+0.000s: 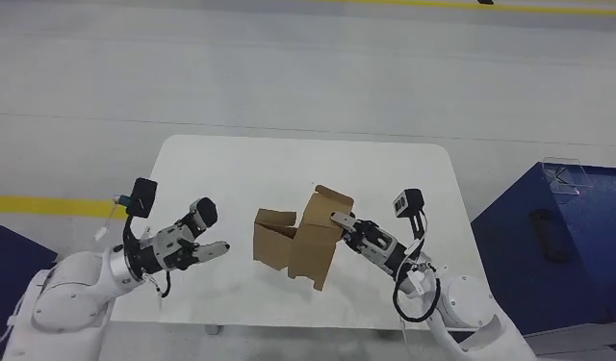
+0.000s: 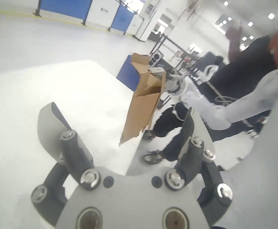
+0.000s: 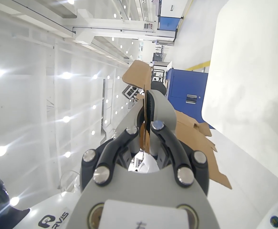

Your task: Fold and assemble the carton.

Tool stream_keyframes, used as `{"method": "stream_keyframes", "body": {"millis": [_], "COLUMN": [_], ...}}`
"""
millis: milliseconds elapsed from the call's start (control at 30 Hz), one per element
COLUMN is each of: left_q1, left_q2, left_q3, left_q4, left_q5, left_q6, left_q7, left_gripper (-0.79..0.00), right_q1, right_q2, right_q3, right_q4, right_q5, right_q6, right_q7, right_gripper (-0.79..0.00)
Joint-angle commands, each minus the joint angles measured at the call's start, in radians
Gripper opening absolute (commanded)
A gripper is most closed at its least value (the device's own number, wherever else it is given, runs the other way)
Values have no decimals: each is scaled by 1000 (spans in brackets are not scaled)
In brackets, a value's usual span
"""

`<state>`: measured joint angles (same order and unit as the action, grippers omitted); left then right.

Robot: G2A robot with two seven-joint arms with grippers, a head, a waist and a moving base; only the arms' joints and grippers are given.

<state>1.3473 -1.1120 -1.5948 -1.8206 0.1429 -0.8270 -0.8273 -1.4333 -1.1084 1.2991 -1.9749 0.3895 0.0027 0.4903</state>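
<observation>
Brown carton (image 1: 296, 238) hangs half-opened above the desk (image 1: 289, 159), one wall clenched by the right tool (image 1: 338, 219), probably steadying it so the released left tool (image 1: 214, 232) nearby can fold flaps.

Carton (image 1: 300, 234): brown cardboard, matt, plain faces, slightly fibrous look, flap edges ragged. Counter (image 1: 241, 168): white, smooth, faint satin sheen. Left claw (image 2: 119, 114): fingers (image 2: 48, 120) pale grey metal, dull brushed finish; linkage bars (image 2: 73, 151) black, matt, plastic-looking; screw heads (image 2: 89, 179) bright polished metal. Right claw (image 3: 146, 96): same grey metal, black bars and shiny screws; dark ribbed pad (image 3: 150, 110), rubber-like, pressed against cardboard.
</observation>
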Motion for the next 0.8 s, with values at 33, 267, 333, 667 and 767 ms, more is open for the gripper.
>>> {"method": "stream_keyframes", "body": {"millis": [33,267,333,667,767], "left_q1": [15,-5,-24,-35,-39], "left_q2": [-11,-15,-11,20,30], "left_q3": [61,193,209,228,239], "left_q4": [-67,-94,-86,-107,-125], "left_q5": [283,355,283,5,-56], "left_q6": [25,84,82,48,44], "left_q7": [113,98,51,-149,-201], "left_gripper": [0,0,0,0,0], "right_q1": [7,0,2,29,35], "right_q2": [-1,-5,-6,-13,-17], "right_q3": [-3,-28,-31,-40,-49], "right_q4": [-4,-14,-11,1,2], "right_q5": [-30,-81,-74,-88,-84], "right_q6": [-11,-35,-34,-22,-21], "right_q7": [-2,-25,-19,-50,-67], "right_gripper": [-785,-785,-785,-785,-785]}}
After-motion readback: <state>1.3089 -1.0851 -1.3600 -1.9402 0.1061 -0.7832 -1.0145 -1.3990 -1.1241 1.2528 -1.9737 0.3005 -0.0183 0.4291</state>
